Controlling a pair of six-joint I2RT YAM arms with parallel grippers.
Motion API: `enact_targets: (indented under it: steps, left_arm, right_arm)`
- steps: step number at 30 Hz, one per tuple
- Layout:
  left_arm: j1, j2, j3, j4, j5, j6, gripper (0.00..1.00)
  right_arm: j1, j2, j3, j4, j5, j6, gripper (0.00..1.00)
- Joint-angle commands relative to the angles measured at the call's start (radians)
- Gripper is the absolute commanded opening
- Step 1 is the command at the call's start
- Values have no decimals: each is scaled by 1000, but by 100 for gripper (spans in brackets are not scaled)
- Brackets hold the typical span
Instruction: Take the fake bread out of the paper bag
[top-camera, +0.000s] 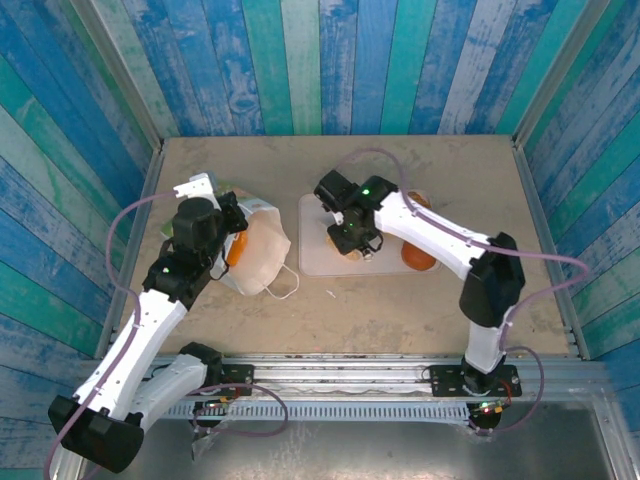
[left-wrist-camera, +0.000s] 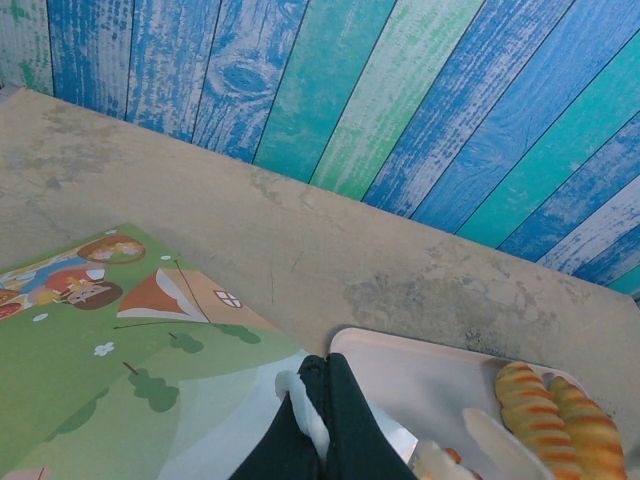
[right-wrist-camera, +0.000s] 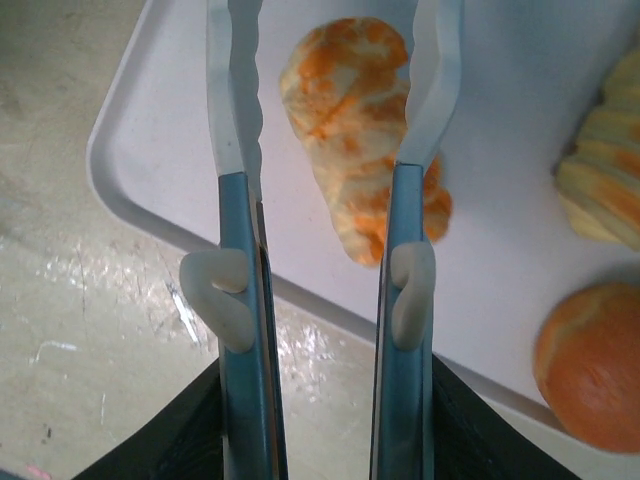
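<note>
The white paper bag (top-camera: 262, 252) lies on its side at the left, its green printed face (left-wrist-camera: 110, 370) turned up in the left wrist view. My left gripper (top-camera: 232, 216) (left-wrist-camera: 325, 368) is shut on the bag's white rim. An orange piece of fake bread (top-camera: 237, 248) shows inside the bag's mouth. My right gripper (top-camera: 352, 240) (right-wrist-camera: 335, 60) hangs open over the pale pink tray (top-camera: 315, 258). Its fingers straddle an orange-mottled roll (right-wrist-camera: 350, 130) lying on the tray (right-wrist-camera: 520, 110), with a gap at the left finger. A ridged croissant (right-wrist-camera: 605, 180) and a round bun (right-wrist-camera: 590, 365) lie beside it.
Two croissants (left-wrist-camera: 555, 415) rest on the tray (left-wrist-camera: 430, 385) just right of the bag. A round bun (top-camera: 418, 258) and another piece (top-camera: 416, 200) lie partly under the right arm. Blue and green plank walls enclose the table (top-camera: 400, 310) on three sides.
</note>
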Motion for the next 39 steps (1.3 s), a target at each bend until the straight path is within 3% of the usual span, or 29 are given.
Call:
enact_targets:
  steps: [1,7,19,39]
  left_arm:
    - [3,-22,-7,-3,-5,14,0]
    - [4,-20,-2,-9,-9,16,0]
    - [3,-23,-3,-11,-9,9,0]
    - [4,-11,7,-2,6,-7,0]
  right_arm:
    - [-6,65,68,-51,2,1,46]
    - [-2,106,86,-99,-42,-60,44]
    - [3,-73,-103,-119,-13,-247,37]
    - [-20,-171,-222,-195,72,-288,36]
